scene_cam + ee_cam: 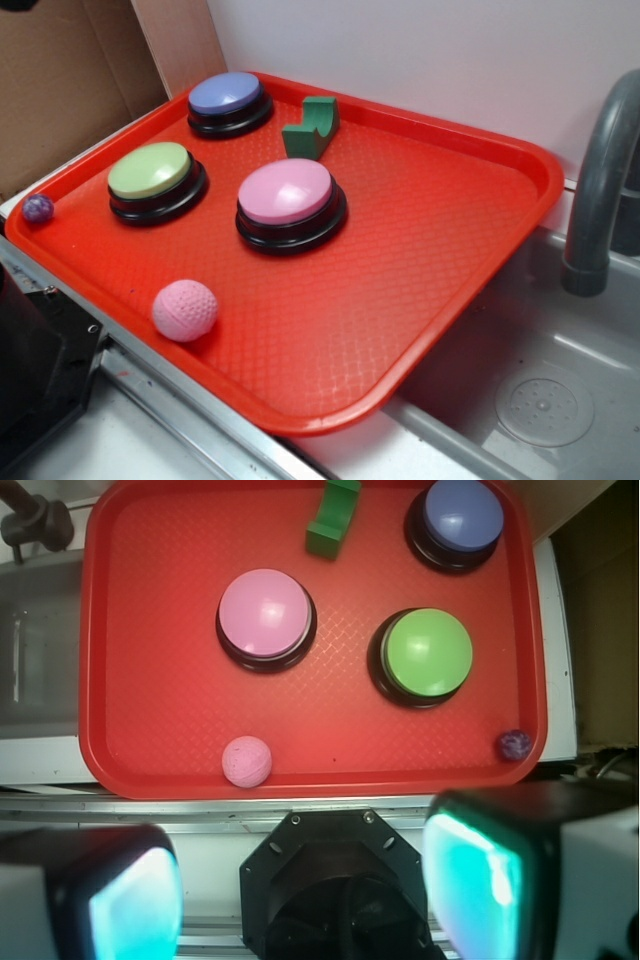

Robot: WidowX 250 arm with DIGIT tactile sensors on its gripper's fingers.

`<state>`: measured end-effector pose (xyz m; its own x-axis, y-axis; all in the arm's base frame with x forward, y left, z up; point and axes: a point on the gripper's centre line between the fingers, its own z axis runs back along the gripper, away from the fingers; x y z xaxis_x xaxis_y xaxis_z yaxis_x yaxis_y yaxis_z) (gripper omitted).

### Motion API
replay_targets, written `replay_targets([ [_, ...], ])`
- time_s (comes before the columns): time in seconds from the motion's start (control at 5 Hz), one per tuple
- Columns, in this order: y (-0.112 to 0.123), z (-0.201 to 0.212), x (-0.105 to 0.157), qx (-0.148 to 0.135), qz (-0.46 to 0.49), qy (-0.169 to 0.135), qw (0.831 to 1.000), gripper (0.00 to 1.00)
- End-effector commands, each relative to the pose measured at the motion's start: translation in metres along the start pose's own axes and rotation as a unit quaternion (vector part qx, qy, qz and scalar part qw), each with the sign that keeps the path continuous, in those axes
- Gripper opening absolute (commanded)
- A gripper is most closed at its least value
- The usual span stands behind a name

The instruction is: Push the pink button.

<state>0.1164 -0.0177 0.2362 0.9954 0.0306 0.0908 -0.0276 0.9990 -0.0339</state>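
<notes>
1. While the gripper [300,900] hangs high above the red tray [110,680], fingers wide apart and empty, the approach has not begun; next, descend centred over the dome.
2. Pink button [286,192]: smooth pink dome, black base, mid-tray, between green block [312,128] and dimpled pink ball [185,310].
</notes>
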Motion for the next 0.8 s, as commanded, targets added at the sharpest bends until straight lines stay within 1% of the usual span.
replay_targets([
  [0.0, 0.0, 0.0, 0.0, 0.0, 0.0, 0.0, 1.0, 1.0],
  [0.2, 0.002, -0.054, 0.045, 0.016, -0.126, 0.031, 0.991, 1.0],
  [0.4, -0.016, -0.11, 0.089, 0.046, -0.23, 0.042, 0.971, 1.0],
  [0.6, -0.005, -0.149, 0.11, 0.052, -0.253, 0.049, 0.965, 1.0],
])
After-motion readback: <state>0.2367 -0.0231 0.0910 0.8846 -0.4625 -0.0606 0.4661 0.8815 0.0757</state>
